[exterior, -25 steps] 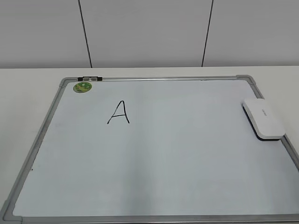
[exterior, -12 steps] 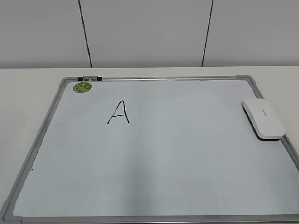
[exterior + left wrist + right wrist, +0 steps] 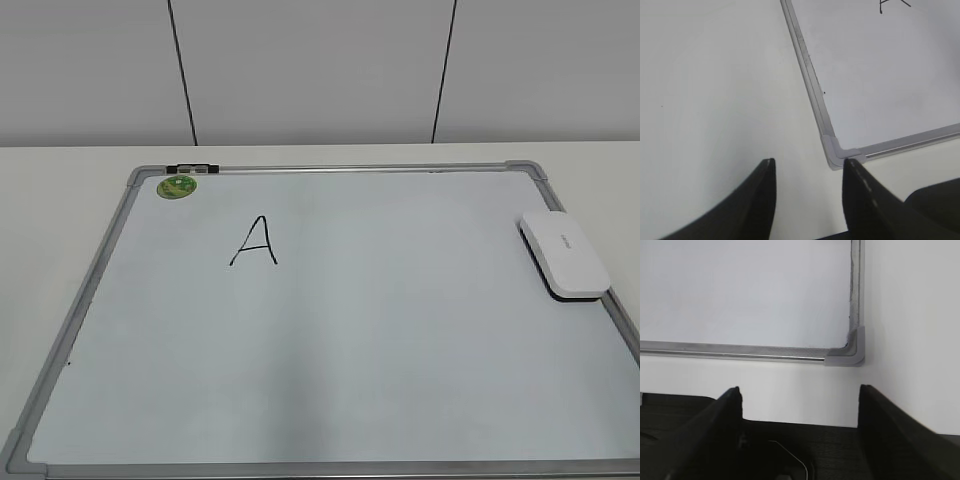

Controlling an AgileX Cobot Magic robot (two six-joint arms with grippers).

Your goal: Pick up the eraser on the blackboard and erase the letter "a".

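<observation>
The white eraser (image 3: pixel 564 253) lies on the right edge of the blackboard (image 3: pixel 340 360), a white dry-erase board with a grey frame. A black capital "A" (image 3: pixel 254 241) is written at the board's upper left. No small "a" shows in any view. Neither gripper shows in the exterior view. My left gripper (image 3: pixel 807 162) is open and empty above the table beside the board's near left corner (image 3: pixel 837 150). My right gripper (image 3: pixel 800 389) is open and empty just in front of the board's near right corner (image 3: pixel 850 352).
A small round green magnet (image 3: pixel 177 186) sits at the board's top left corner. The board lies on a white table (image 3: pixel 60 190) with a grey panelled wall behind.
</observation>
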